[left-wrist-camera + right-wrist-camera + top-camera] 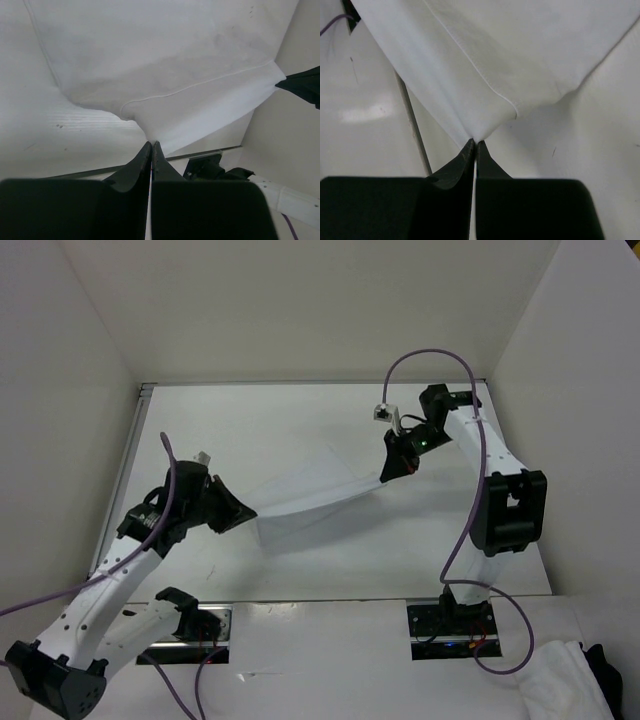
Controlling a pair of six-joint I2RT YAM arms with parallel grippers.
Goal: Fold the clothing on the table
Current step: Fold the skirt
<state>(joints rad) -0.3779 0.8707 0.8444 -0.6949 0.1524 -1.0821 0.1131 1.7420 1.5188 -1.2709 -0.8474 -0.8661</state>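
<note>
The left arm (110, 590) is reaching forward, its jaws pinching one corner of the thin plain white fabric piece (310, 502), which is stretching across the middle of the matte white tabletop (300, 420) to the right arm (480, 455), which is bending back at the elbow, its jaws clamping another corner.

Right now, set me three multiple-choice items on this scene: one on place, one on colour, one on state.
1. Where is the clothing?
A) held between the left pincer and right pincer, over the table
B) piled against the far wall
C) draped over one arm
2. What colour is it?
A) blue
B) white
C) striped red
3. How do the pincers stand?
A) both open
B) one open
C) both shut on its corners

Answers:
1 A: the clothing spans from one pincer to the other.
2 B: it is plain white in every view.
3 C: both wrist views show closed tips pinching a corner.
</note>
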